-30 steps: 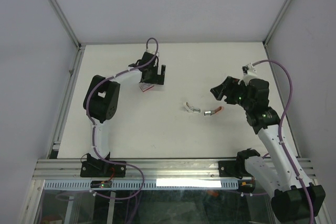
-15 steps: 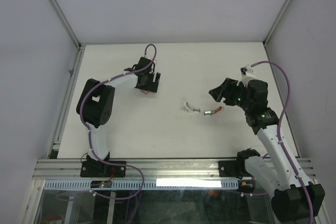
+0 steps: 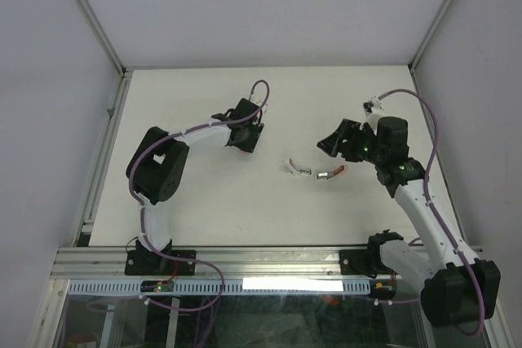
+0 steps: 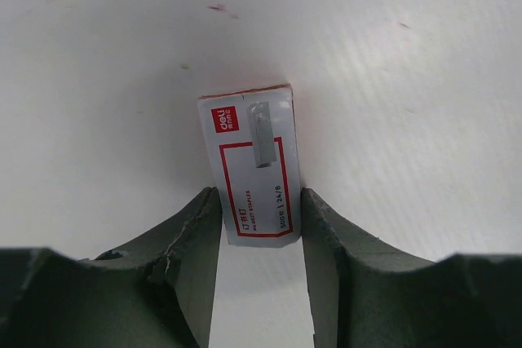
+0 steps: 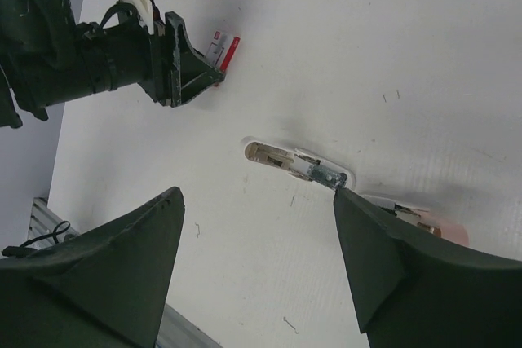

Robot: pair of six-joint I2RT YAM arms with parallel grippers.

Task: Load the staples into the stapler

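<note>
The staples are in a small red-and-white box [image 4: 253, 160] held just over the white table. My left gripper [image 4: 259, 193] is shut on its near end, one finger against each long side. From above, the left gripper [image 3: 245, 131] covers the box at the back centre-left. In the right wrist view the box [image 5: 227, 50] shows red at the left gripper's tips. The stapler [image 3: 330, 174] lies opened out mid-table, its white-grey part [image 5: 298, 165] to the left of its pink part [image 5: 416, 218]. My right gripper [image 3: 338, 143] hangs open above it, and in its own view [image 5: 257, 193] nothing is between the fingers.
An aluminium rail [image 3: 106, 152] runs along the table's left side and another [image 3: 261, 260] along the near edge. White walls close off the back and both sides. A few tiny loose staples [image 5: 196, 230] lie on the table near the stapler.
My left wrist has turned and shifted toward the table's near edge, and its jaws have closed from wide open onto the box's sides. The right gripper has edged slightly left and back, still open.
</note>
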